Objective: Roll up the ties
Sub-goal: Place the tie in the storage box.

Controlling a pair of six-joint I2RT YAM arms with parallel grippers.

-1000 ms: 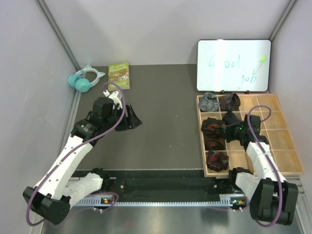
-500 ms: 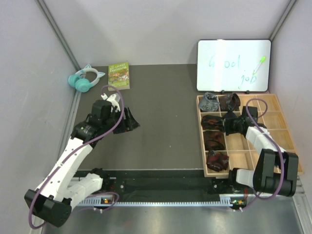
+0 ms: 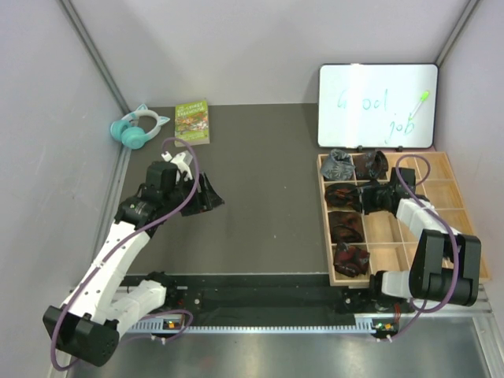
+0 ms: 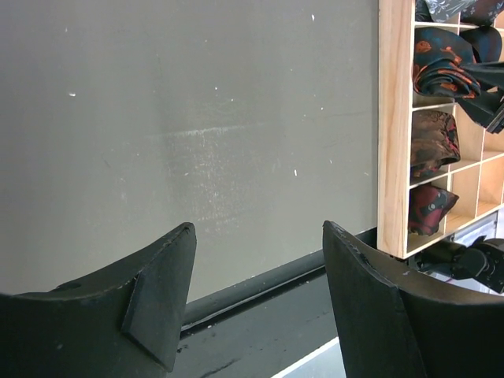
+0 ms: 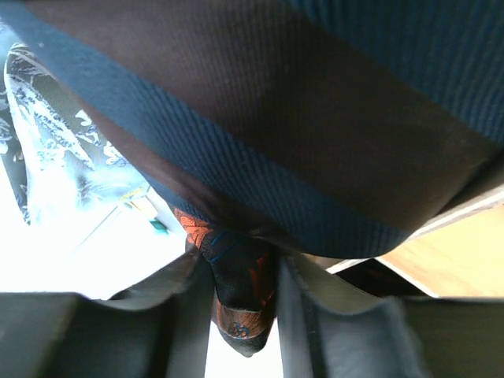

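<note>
Five rolled fabric ties sit in the wooden compartment tray. The black orange-blotched tie is there too, its tail between your right gripper fingers, grip unclear. Left gripper spread, empty. Likely nearly done.

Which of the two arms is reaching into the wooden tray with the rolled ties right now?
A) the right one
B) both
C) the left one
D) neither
A: the right gripper is down in the wooden tray beside the black-and-orange tie, while the left gripper hangs over the table, well away from the tray.
</note>
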